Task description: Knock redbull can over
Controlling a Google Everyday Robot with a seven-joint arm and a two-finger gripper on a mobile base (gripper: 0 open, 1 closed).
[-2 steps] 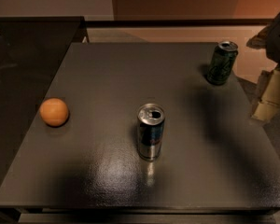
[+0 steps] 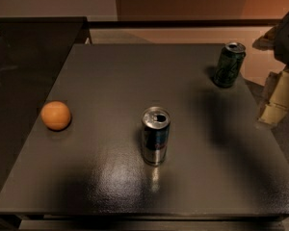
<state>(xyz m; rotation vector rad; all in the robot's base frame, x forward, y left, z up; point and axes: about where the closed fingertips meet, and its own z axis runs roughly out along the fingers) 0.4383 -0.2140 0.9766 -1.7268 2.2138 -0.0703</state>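
Observation:
The redbull can (image 2: 155, 135) stands upright near the middle front of the dark table (image 2: 111, 81). It is slim and silver with blue panels and an open shiny top. My gripper (image 2: 275, 102) is at the right edge of the view, above the table's right side, well to the right of the can and apart from it. Its pale finger parts and some of its dark body show.
A dark green can (image 2: 228, 64) stands upright at the back right of the table, close to my gripper. An orange (image 2: 56, 115) lies at the left side. A darker counter (image 2: 24, 52) adjoins the table on the left.
The gripper has stayed still at the right edge. The cans and the orange stand as before.

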